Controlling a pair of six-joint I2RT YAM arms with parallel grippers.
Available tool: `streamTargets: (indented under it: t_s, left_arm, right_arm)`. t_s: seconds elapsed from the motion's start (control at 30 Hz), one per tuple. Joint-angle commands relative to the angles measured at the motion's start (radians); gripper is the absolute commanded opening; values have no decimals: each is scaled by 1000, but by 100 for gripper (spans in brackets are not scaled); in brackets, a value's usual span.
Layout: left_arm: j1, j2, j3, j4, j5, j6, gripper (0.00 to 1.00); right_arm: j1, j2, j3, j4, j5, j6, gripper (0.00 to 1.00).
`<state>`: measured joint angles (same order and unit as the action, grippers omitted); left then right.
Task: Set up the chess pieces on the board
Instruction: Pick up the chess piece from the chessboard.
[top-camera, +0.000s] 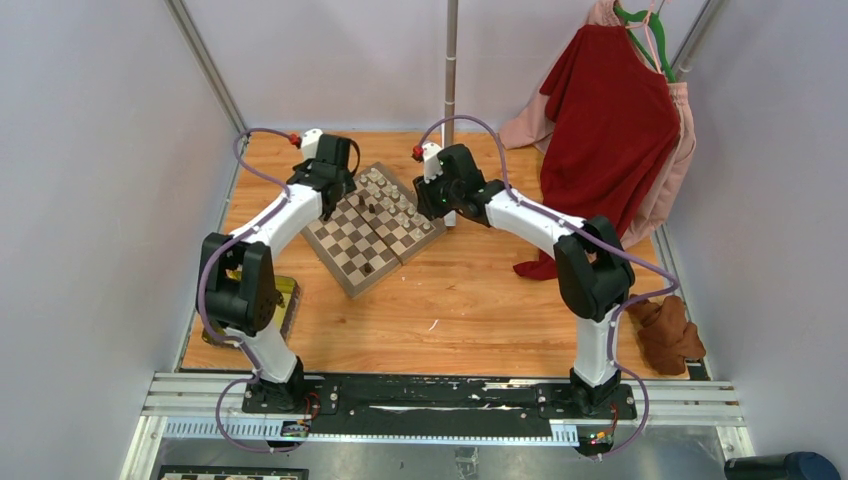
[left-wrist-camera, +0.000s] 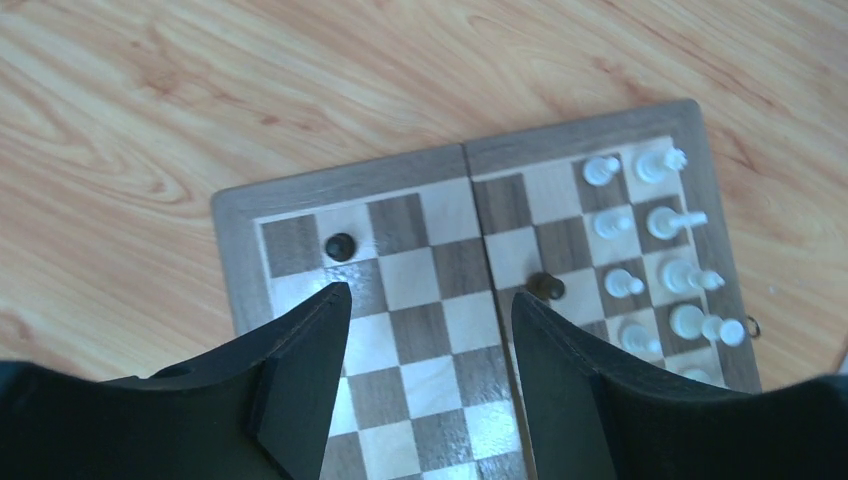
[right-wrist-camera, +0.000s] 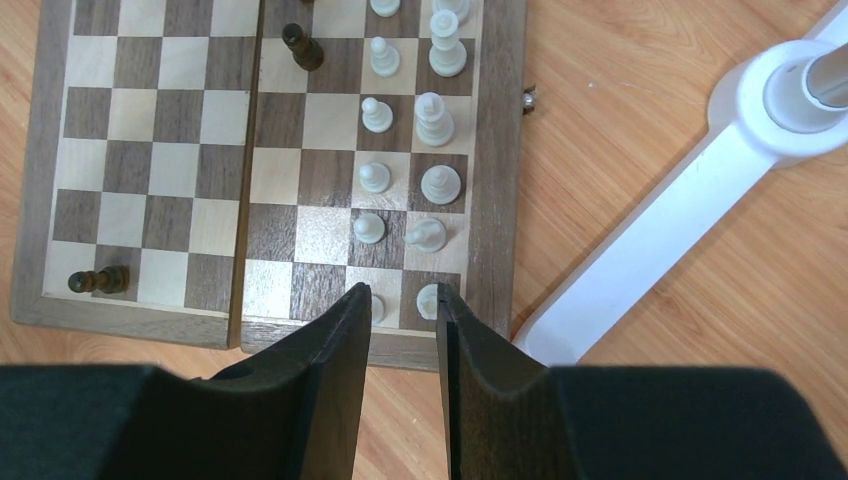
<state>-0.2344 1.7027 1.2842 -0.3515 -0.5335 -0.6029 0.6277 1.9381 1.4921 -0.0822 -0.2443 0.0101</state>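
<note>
The checkered wooden board (top-camera: 352, 252) lies at the back middle of the table. Cream-white chess pieces (right-wrist-camera: 375, 116) stand in two rows along its right edge in the right wrist view, and they also show in the left wrist view (left-wrist-camera: 665, 222). Dark brown pieces are few: two (right-wrist-camera: 302, 48) near the fold and two standing near the board's corners. My left gripper (left-wrist-camera: 430, 295) is open and empty above the board (left-wrist-camera: 232, 250), with a dark piece (left-wrist-camera: 545, 287) by its right fingertip. My right gripper (right-wrist-camera: 403, 292) is narrowly open and empty over the board's near edge (right-wrist-camera: 497, 150).
A white stand base (right-wrist-camera: 690, 210) lies just right of the board, and its pole (top-camera: 451, 70) rises behind it. A red garment (top-camera: 610, 130) hangs at the back right. A brown cloth (top-camera: 670, 332) lies on the right. A yellow tray (top-camera: 287, 300) sits under the left arm.
</note>
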Motion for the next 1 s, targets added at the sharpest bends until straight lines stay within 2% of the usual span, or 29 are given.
streamTargets:
  t_s: [0.0, 0.2, 0.5, 0.97]
  left_arm:
    - [-46, 29, 26, 40, 12, 54, 66]
    - [-67, 85, 22, 92, 104, 54, 66]
    - [-80, 181, 97, 91, 148, 75, 65]
    - [-86, 282, 187, 66, 143, 72, 57]
  right_arm:
    - [-18, -62, -27, 2, 64, -1, 35]
    - [-31, -88, -47, 3, 91, -5, 35]
    - [-46, -91, -58, 2, 97, -6, 35]
    - [-68, -85, -63, 3, 96, -6, 35]
